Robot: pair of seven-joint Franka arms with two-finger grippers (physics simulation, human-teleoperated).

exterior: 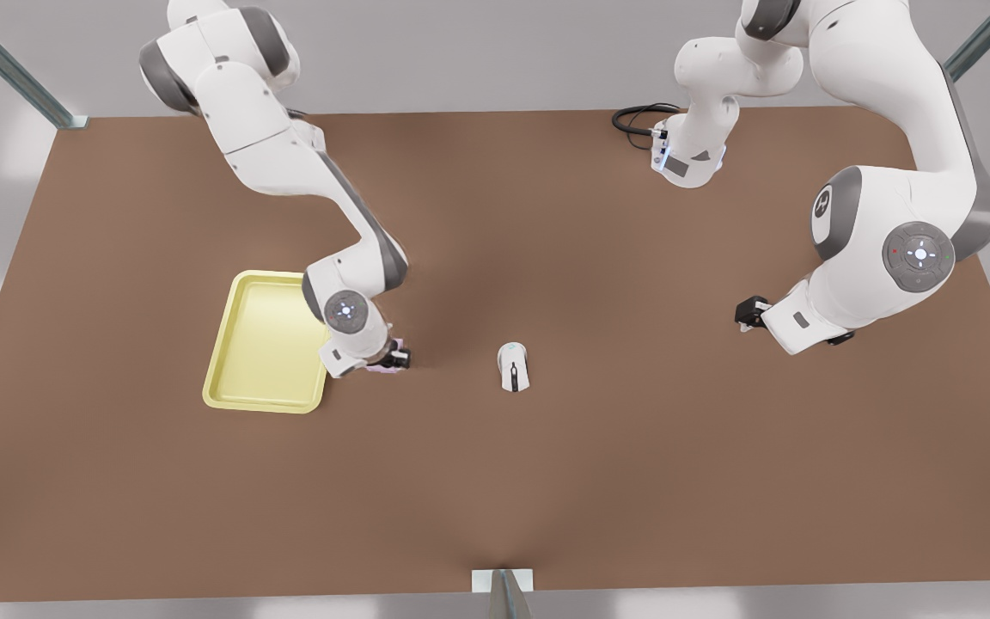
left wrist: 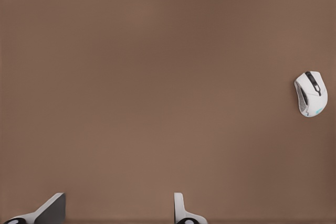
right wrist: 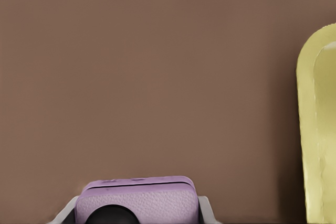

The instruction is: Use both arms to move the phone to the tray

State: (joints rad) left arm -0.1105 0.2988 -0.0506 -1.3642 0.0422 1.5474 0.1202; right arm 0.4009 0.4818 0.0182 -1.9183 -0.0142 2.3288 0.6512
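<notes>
The light purple phone [right wrist: 136,199] sits between the fingers of my right gripper [right wrist: 137,214], which is shut on its two sides. In the front view this right gripper [exterior: 392,357] hangs just off the right edge of the pale yellow tray [exterior: 267,344], with a sliver of the phone [exterior: 379,367] showing under the wrist. The tray's rim [right wrist: 315,129] also appears in the right wrist view. My left gripper [exterior: 748,314] waits at the front view's right, above bare table. Its fingers [left wrist: 181,211] stand wide apart, so the left gripper [left wrist: 115,214] is open and holds nothing.
A white computer mouse [exterior: 513,366] with a black stripe lies on the brown table between the two arms, and the mouse [left wrist: 311,94] shows in the left wrist view. A black cable [exterior: 632,116] loops at the back near an arm base.
</notes>
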